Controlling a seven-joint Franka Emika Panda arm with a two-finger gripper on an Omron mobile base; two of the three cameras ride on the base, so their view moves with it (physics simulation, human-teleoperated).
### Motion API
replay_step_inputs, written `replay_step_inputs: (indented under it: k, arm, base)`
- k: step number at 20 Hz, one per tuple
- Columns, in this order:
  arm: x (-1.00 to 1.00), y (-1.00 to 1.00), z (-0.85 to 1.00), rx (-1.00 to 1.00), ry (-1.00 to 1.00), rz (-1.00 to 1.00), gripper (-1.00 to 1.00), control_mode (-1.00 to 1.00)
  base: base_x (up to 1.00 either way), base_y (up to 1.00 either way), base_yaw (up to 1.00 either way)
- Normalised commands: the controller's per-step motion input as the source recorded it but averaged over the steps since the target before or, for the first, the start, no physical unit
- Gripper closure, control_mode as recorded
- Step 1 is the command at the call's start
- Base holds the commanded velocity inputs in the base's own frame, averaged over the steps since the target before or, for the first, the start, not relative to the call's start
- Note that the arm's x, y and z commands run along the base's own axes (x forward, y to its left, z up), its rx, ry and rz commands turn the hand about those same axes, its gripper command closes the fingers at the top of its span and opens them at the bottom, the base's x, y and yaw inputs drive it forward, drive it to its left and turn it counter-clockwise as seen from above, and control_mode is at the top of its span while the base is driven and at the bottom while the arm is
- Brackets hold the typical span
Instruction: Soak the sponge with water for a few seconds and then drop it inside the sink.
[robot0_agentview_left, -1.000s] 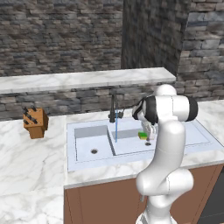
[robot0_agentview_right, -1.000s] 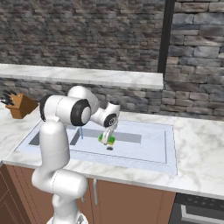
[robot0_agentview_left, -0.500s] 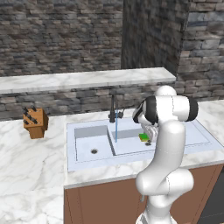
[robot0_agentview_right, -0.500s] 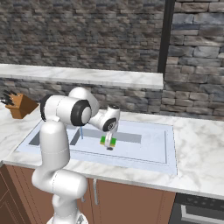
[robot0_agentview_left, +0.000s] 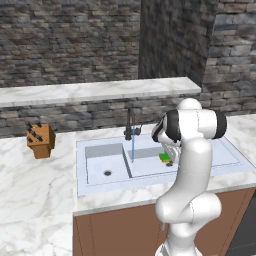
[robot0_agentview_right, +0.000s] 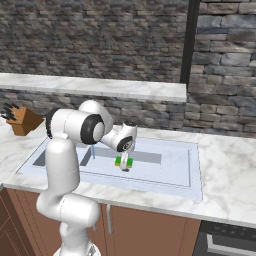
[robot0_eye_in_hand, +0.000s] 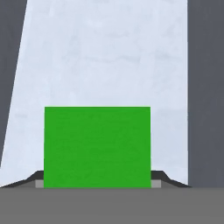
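Sponge (robot0_agentview_right: 124, 161) slightly shifted, green face seemingly upward.

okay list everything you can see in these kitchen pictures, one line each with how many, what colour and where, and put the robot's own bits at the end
sponge: one, green over yellow, gripped over the sink's basin right of the faucet
water: one thin light-blue stream, falling from the faucet, apart from the sponge
sink: one, pale grey-white, double basin, set in the counter
faucet: one, dark, at the sink's back edge
knife block: one, brown with dark handles, on the counter left of the sink
counter: one, white marble, around the sink
gripper: one, shut on the sponge
arm: one, white with dark joints
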Motion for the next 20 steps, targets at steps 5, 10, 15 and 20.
replay_step_inputs:
  k: [5,10,15,20]
  arm:
    - [0.0,0.0,0.0,0.0,0.0,0.0,-1.0,-1.0]
    - [0.0,0.0,0.0,0.0,0.0,0.0,-1.0,-1.0]
    - [-0.05,-0.03,0.17,0.0,0.0,0.0,-1.0,-1.0]
    - [-0.19,0.0,0.77,0.0,-0.01,0.0,-1.0,-1.0]
  base:
    - [0.0,0.0,0.0]
    - [0.0,0.0,0.0]
    - [0.0,0.0,0.0]
    - [0.0,0.0,0.0]
